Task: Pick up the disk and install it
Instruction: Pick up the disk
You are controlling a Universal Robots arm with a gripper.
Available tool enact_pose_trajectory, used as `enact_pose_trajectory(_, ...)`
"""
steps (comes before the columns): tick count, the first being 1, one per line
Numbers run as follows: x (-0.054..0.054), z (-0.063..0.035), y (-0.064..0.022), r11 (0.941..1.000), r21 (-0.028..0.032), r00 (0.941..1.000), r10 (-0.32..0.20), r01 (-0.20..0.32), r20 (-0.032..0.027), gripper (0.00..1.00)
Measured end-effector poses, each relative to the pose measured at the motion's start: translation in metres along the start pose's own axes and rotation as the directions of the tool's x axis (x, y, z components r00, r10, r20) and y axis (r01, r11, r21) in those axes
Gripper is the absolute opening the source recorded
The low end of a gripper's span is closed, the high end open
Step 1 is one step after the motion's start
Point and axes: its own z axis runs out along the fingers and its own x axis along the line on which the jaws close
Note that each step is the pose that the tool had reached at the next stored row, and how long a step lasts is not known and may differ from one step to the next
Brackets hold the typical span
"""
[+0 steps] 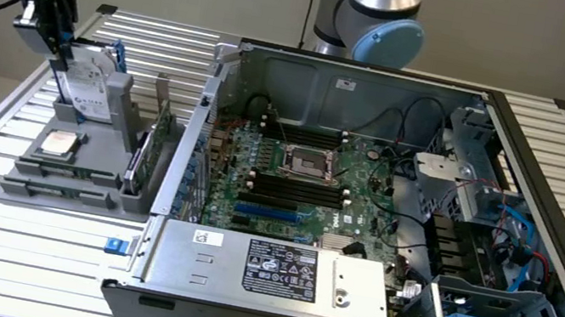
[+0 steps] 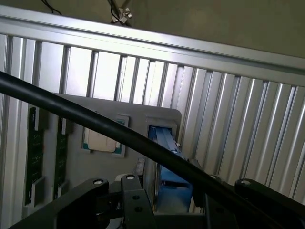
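Disk point(image 1: 90, 92): flat silver slab, white label, blue plastic frame, upright in grey moulded holder point(image 1: 62, 173) | Gripper point(image 1: 58, 42): black, above holder, jaws wide, straddling disk's top edge, no grip seen.

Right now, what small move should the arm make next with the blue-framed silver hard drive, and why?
Probably close the gripper on the blue-framed silver hard drive: it stands upright in the grey plastic holder, top edge between the open jaws.
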Motion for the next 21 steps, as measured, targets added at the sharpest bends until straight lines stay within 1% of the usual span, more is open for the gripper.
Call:
enact_pose_trajectory(9, 0.0011, 0.0003, 0.0001, 0.9996, 0.0003, 0.9996, 0.028, -0.028, 0.0023, 0.48)
enact_pose_trajectory(21, 0.0011, 0.0003, 0.0001, 0.998, 0.0011, 0.9979, 0.063, -0.063, 0.0141, 0.48)
